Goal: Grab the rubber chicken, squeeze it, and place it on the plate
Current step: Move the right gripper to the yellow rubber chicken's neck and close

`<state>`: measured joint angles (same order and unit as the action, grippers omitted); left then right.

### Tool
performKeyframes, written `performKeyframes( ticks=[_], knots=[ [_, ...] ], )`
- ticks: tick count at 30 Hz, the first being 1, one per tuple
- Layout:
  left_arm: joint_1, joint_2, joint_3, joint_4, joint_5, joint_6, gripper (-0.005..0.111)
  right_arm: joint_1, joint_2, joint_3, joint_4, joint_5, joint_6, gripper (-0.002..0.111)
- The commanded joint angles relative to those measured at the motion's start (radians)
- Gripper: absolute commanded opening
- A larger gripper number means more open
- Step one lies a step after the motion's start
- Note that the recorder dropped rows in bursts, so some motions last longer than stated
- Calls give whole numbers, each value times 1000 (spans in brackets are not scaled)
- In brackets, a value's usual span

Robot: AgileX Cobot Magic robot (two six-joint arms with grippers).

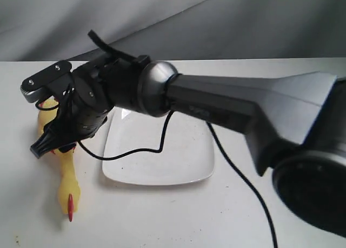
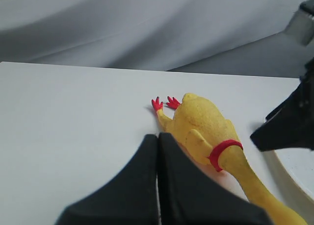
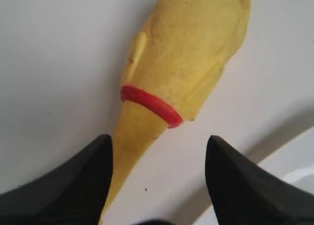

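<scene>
Exterior view: my right gripper (image 3: 159, 139) is partly open over the long yellow rubber chicken (image 1: 67, 172), left of the white glossy square plate (image 1: 162, 164).
The chicken lies flat on the white table (image 1: 178, 215), just beside the plate but apart from it. Its long axis runs far to near, red feet at the far end and red-combed head toward the near edge. My right jaws are still above its thin neck. My left gripper (image 2: 158, 139) is pressed closed, empty. Grey cloth (image 1: 216, 21) hangs behind.
</scene>
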<state>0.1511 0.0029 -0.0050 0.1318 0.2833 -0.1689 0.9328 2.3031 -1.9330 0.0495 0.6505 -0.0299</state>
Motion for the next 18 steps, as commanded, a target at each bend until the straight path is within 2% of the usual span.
performKeyframes(
  ticks=[1,7,9,15,17,18],
  knots=[
    [3,-3,5,-12,-2,-7,0,20,87,-62,68,-7,-49,53],
    [3,-3,5,-12,-2,-7,0,32,139,-71,63,-16,-51,51],
    [3,-3,5,-12,-2,-7,0,32,147,-71,63,-20,-51,47],
    [3,-3,5,-12,-2,-7,0,32,156,-71,47,-39,-51,10],
    [3,-3,5,-12,-2,-7,0,32,153,-71,26,-39,-51,0],
    [3,-3,5,-12,-2,-7,0,32,147,-71,-1,-39,-48,0]
  ],
)
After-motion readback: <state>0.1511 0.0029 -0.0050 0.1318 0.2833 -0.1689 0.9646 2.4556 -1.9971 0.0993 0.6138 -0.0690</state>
